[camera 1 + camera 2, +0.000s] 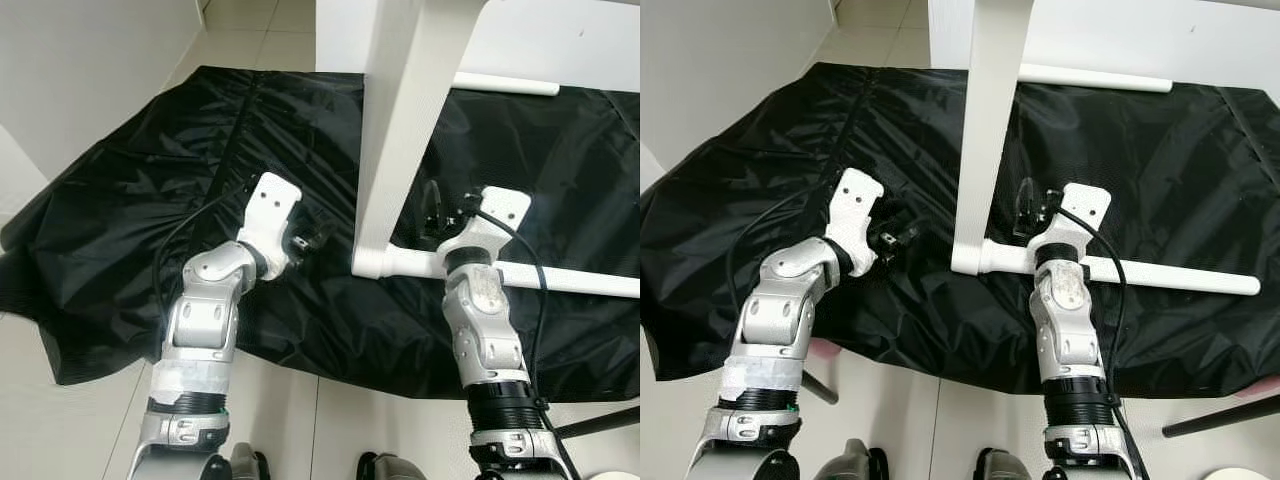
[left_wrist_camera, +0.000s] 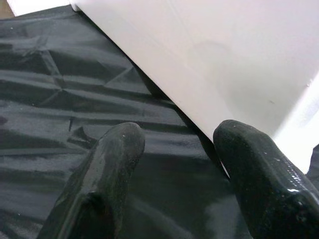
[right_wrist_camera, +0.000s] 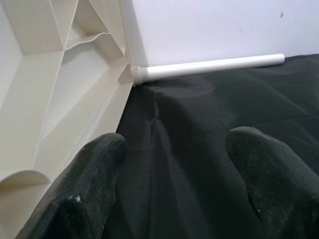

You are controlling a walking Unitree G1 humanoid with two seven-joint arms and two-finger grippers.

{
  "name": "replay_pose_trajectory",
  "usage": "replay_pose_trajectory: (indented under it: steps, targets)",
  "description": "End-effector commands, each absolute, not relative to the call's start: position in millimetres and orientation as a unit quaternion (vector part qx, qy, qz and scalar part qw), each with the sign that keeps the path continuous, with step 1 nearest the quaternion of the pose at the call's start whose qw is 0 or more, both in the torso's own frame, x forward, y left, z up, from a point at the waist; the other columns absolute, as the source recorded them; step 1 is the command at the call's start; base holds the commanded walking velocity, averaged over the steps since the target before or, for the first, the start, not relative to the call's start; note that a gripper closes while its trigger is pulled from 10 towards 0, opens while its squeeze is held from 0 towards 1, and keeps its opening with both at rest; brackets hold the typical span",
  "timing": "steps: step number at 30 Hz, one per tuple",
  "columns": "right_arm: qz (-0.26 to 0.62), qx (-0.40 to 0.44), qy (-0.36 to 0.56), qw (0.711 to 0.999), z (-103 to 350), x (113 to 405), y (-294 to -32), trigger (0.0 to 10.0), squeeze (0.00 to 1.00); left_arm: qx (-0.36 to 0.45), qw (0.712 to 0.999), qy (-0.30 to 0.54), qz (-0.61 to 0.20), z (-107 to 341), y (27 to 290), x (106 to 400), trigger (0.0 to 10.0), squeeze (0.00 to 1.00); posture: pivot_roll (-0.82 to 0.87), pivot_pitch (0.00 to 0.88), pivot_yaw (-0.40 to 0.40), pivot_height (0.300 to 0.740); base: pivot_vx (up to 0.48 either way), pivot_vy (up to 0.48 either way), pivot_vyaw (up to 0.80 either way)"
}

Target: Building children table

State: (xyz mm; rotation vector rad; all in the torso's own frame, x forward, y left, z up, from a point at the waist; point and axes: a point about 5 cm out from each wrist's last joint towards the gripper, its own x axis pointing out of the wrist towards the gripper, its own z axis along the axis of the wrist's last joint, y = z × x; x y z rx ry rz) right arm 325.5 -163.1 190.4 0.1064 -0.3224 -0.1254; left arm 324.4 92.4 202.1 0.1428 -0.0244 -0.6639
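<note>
White table top (image 1: pixel 400 130) on edge, legs (image 1: pixel 560 280) attached | both grippers' fingers (image 2: pixel 114 164) spread, empty

white plastic children's table (image 1: pixel 400 130) on its side, two round legs fitted.
stands on edge on a black sheet (image 1: pixel 150 200), top panel upright and seen nearly edge-on from the head views. near leg (image 1: pixel 560 278) plugged into the lower corner, lying flat along the sheet toward the robot's right. far leg (image 1: pixel 505 84) likewise fitted at the farther corner, also lying level. ribbed, cream-white underside (image 3: pixel 55 99) faces the robot's right; smooth top face (image 2: pixel 209 64) faces its left.
</note>
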Motion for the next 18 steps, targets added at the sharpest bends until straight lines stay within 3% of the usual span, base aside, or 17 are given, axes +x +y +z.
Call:
replay_pose_trajectory:
  steps: [1, 18]
  targets:
    - [-0.076, 0.048, -0.157, 0.984, 185.3, 324.7, -163.3, 10.0, 0.0, 0.064, 0.993, -0.021, -0.097, 202.2, 114.3, 335.8, 10.0, 0.0, -0.07, 0.128, 0.037, 0.74, 0.0, 0.0, 0.0]
    - [-0.119, 0.017, -0.165, 0.979, 180.1, 318.6, -162.2, 10.0, 0.0, 0.06, 0.996, -0.025, -0.068, 192.8, 114.3, 333.8, 10.0, 0.0, -0.1, 0.127, 0.054, 0.74, 0.0, 0.0, 0.0]
